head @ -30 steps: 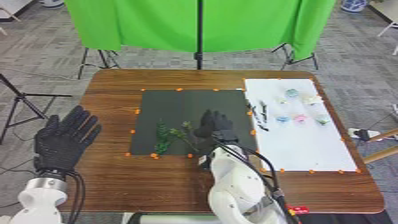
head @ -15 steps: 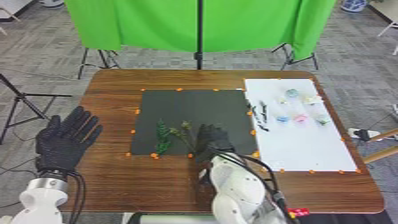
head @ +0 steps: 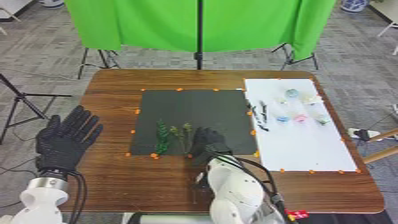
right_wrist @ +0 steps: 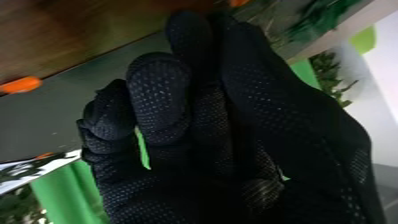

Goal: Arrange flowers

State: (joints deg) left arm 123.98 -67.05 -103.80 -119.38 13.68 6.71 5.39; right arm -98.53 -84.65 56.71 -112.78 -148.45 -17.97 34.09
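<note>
Resting flat above the near right part of the smooth black mat (head: 191,105), the right robot hand (head: 210,143) lies just beside the greenery, palm and fingers sheathed in knitted black fabric. In the right wrist view, the right robot hand (right_wrist: 169,170) has its fingers curled inward and close together, the glove's weave dotted with tiny pale flecks; whether a stem touches them is too dark to tell. The left robot hand (head: 64,142) is over the left side of the wood-grained worktop (head: 129,187), its fingers straight and slightly fanned.

On the mat stand out a dense, feathery dark green sprig (head: 163,136) and, between it and the right hand, two thinner, lighter sprigs (head: 186,132) with knobbly tips. The white sheet (head: 311,150) to the right carries small rounded blooms: a blue bloom (head: 282,119), a pink bloom (head: 300,118) (petals ruffled, by the look of them), a white bloom (head: 313,100) and a pale blue-green bloom (head: 291,93). Slender dark stems (head: 260,115) lie along the sheet's mat-side edge.
</note>
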